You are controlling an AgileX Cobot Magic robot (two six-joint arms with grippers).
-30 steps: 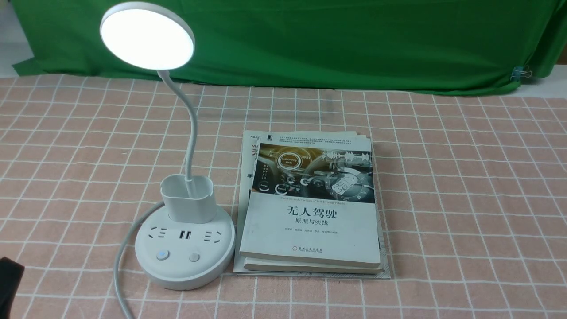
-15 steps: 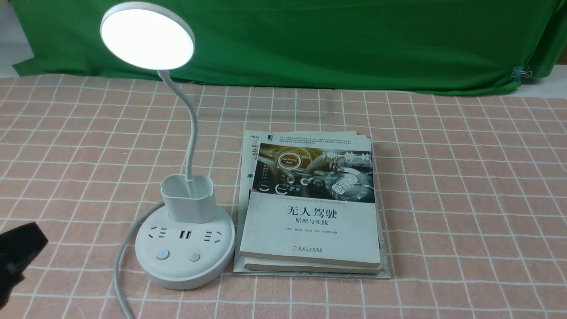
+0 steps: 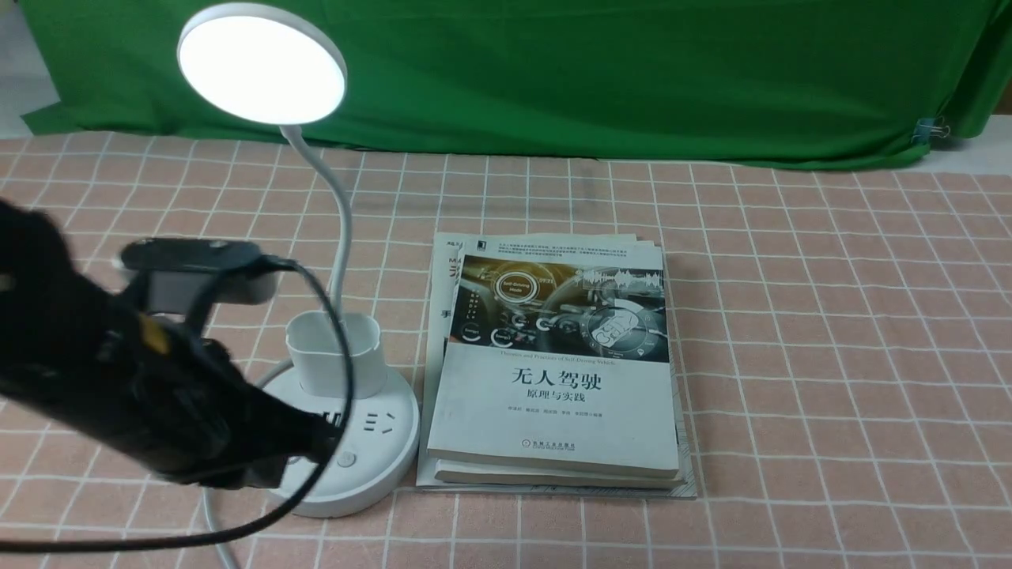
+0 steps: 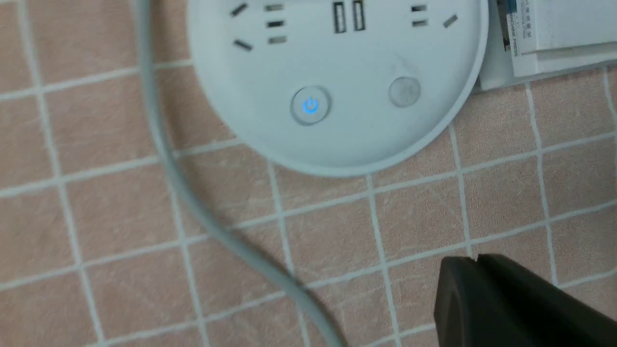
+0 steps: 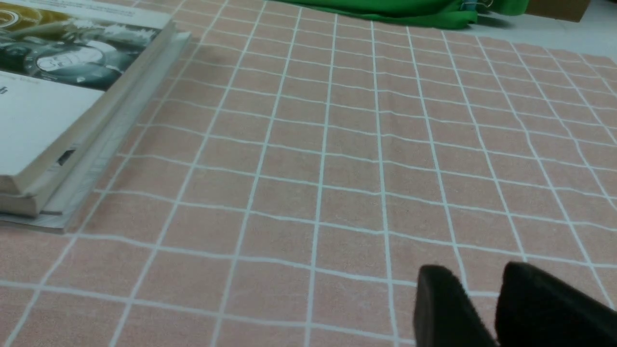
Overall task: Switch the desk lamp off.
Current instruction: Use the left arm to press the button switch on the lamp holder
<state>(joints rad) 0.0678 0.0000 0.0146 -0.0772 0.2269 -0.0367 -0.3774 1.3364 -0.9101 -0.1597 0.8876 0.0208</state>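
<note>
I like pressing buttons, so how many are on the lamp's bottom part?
2: one glowing blue, one plain grey, side by side on the lamp's base.

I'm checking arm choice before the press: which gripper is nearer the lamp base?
Left. The left gripper hovers above the base; the right gripper is off beyond the books.

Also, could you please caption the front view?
Left arm reaches over the base of the lit desk lamp.

A lab-like robot workspace, by its green cloth backdrop [image 3: 553, 79]; tile-patterned table covering [image 3: 830, 356]; black cable [image 3: 348, 379] beside robot arm [image 3: 158, 379].
</note>
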